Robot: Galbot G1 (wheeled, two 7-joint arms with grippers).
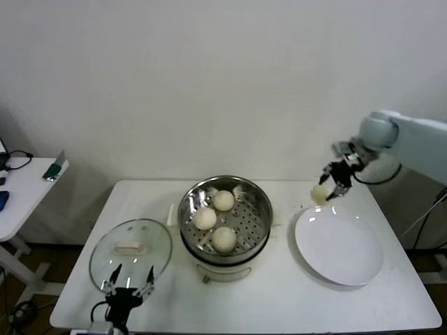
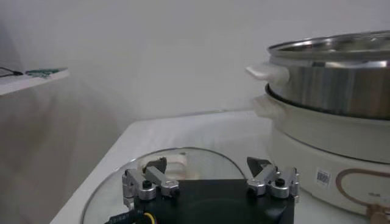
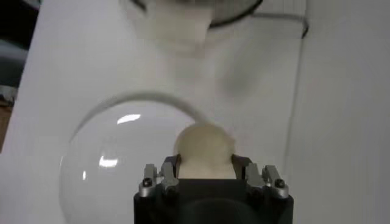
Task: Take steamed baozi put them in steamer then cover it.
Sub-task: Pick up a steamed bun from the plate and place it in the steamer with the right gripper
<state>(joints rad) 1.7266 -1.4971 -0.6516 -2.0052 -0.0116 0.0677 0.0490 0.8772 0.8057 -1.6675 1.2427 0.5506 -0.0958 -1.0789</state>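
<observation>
I am holding the fourth bun point(image 1: 320, 193) in my right gripper point(image 1: 328, 191), whose fingers are clamped on its sides; in the right wrist view the bun point(image 3: 204, 151) is sitting squeezed between the two fingers point(image 3: 159, 180) with the plate point(image 3: 109, 176) under it. From the head view the bun is hanging in the air over the far left edge of the plate point(image 1: 339, 248), which is lying on the table point(image 1: 279, 300) to the right of the steamer point(image 1: 224, 215). Three buns are already lying on the steamer's perforated floor: one toward the back point(image 1: 223, 200), one to the left point(image 1: 204, 218) and one at the front point(image 1: 223, 239). The steamer is standing uncovered at the middle of the table. The lid point(image 1: 130, 255) is lying flat on the table to the steamer's left, handle up. My left gripper point(image 1: 128, 283) is waiting at the lid's near edge with its fingers spread wide and gripping nothing; in the left wrist view its two fingertips point(image 2: 149, 182) are hovering low over the glass of the lid point(image 2: 201, 161), with the steamer point(image 2: 329, 91) rising just beside it.
</observation>
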